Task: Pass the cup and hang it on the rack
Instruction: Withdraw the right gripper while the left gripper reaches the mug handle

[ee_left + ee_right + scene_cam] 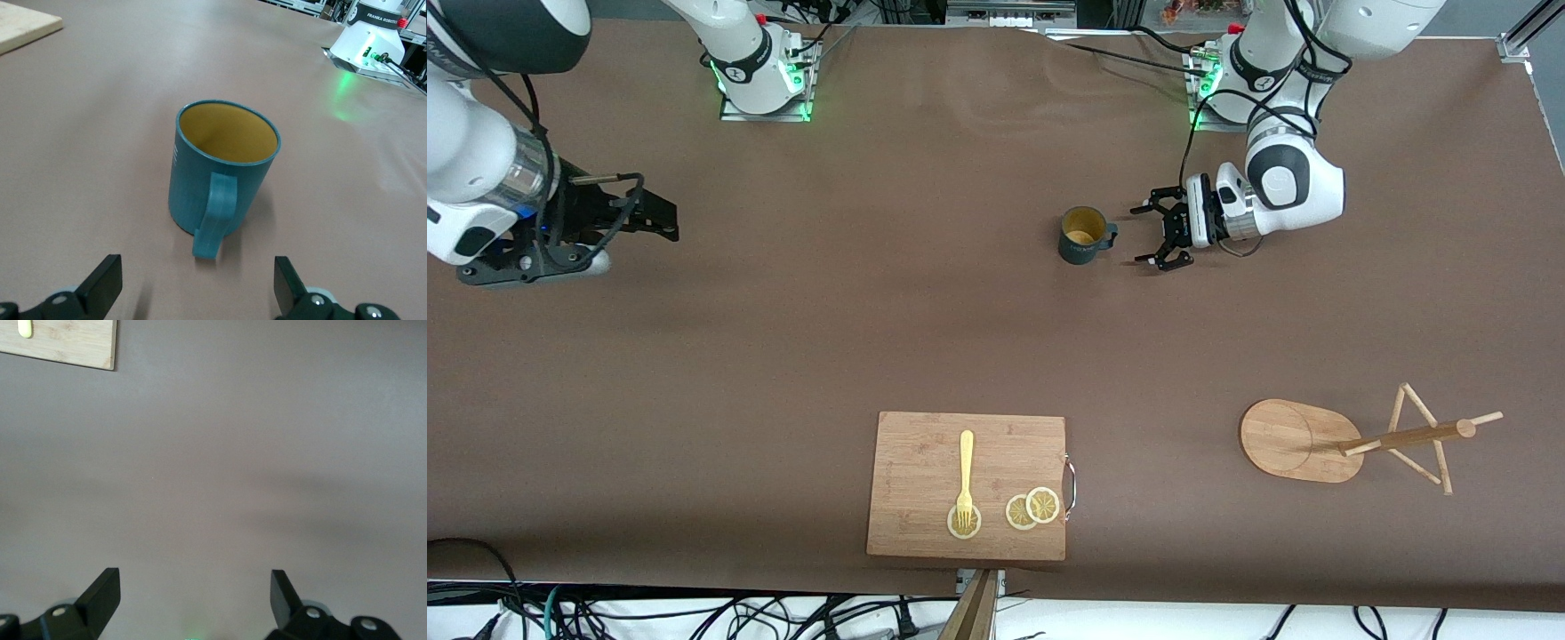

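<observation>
The dark teal cup (pixel 1083 236) stands upright on the brown table, its yellowish inside showing and its handle pointing toward my left gripper (pixel 1152 236). That gripper is open, low beside the cup and just short of the handle. In the left wrist view the cup (pixel 220 177) sits between and ahead of the open fingers (pixel 107 283). The wooden rack (pixel 1325 440) stands upright near the front edge at the left arm's end of the table. My right gripper (pixel 660 216) is open and empty, waiting over bare table at the right arm's end.
A bamboo cutting board (pixel 925 462) with a yellow fork (pixel 965 476) and lemon slices (pixel 1032 508) lies near the front edge, mid-table. Its corner shows in the right wrist view (pixel 67 343). Arm bases stand along the table's top edge.
</observation>
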Available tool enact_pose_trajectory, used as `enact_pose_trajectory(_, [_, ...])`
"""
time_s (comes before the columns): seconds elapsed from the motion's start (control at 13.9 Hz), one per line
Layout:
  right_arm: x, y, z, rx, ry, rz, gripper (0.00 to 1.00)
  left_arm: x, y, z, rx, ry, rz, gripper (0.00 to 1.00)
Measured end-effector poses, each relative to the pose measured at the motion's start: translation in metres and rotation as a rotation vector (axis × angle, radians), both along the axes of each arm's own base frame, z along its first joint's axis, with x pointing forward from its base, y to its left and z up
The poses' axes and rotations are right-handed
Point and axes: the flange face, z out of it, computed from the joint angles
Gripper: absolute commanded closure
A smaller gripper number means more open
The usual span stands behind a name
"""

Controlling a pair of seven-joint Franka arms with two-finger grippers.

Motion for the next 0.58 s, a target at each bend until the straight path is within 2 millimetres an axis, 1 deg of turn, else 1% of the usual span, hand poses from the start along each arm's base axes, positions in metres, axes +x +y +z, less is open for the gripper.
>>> enact_pose_trajectory(0.14, [-0.005, -0.011, 0.002, 0.002, 0.002, -0.001, 0.01, -0.003, -0.001, -0.008, -0.016, -0.027, 0.009, 0.0])
enact_pose_trajectory(0.29, [-0.015, -0.017, 0.006, -0.002, 0.004, -0.006, 0.01, -0.007, -0.002, -0.016, -0.029, -0.044, 0.019, 0.0])
enact_pose_trajectory(0.43, [-0.025, -0.017, 0.012, -0.005, -0.003, -0.004, 0.0, -0.01, -0.004, -0.022, -0.036, -0.058, 0.021, 0.0])
enact_pose_trajectory(0.58, [-0.029, -0.015, 0.012, -0.007, -0.001, 0.0, 0.01, -0.012, -0.006, -0.026, -0.044, -0.066, 0.034, 0.0])
